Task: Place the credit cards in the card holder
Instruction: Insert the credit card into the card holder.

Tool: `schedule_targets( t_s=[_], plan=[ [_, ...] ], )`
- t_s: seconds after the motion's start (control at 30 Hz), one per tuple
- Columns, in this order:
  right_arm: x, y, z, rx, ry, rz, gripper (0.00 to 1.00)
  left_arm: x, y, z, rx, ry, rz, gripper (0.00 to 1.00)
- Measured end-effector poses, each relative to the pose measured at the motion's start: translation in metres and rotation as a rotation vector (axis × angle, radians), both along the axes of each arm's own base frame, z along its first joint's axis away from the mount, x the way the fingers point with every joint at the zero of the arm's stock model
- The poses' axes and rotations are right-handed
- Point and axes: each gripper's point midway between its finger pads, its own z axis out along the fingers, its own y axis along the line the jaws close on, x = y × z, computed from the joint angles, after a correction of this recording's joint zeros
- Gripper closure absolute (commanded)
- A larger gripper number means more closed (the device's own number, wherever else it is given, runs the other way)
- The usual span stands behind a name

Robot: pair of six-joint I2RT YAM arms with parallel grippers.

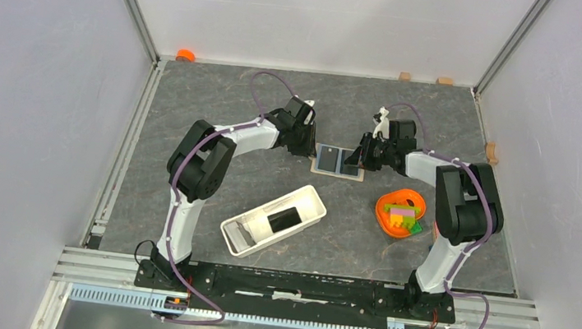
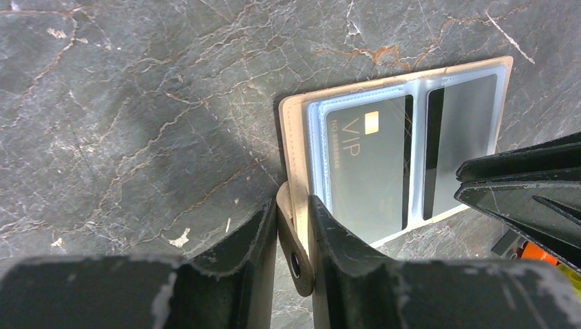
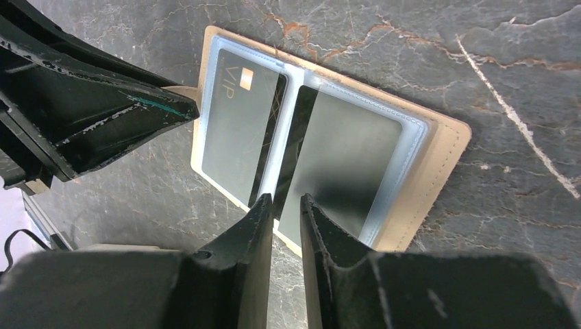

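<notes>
A beige wallet-style card holder (image 1: 338,161) lies open on the table, with two clear sleeves. One dark card marked VIP (image 2: 366,164) sits in one sleeve and a second dark card (image 2: 462,137) in the other; both also show in the right wrist view, the VIP card (image 3: 240,130) and the second card (image 3: 342,164). My left gripper (image 2: 293,205) is closing on the holder's beige snap tab (image 2: 294,243). My right gripper (image 3: 286,202) stands at the holder's near edge by the second card, with a narrow empty gap between its jaws.
A long white tray (image 1: 245,246) lies near the arm bases with a flat black piece (image 1: 285,219) inside. An orange bowl of coloured blocks (image 1: 400,213) stands by the right arm. Small wooden blocks lie along the far and right edges.
</notes>
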Motion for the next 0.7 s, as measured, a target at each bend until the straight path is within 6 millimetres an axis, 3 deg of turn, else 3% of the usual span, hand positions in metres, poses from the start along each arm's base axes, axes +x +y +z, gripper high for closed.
schedule_targets(
  t_s=[0.4,0.7],
  plan=[
    [0.001,-0.018,0.004,-0.088,-0.027,-0.040,0.67,0.001,0.004,-0.003,0.015,-0.005,0.013,0.87],
    [0.000,-0.038,-0.002,-0.149,-0.006,-0.075,0.67,0.001,0.004,-0.003,0.017,-0.006,0.014,0.91]
  ],
)
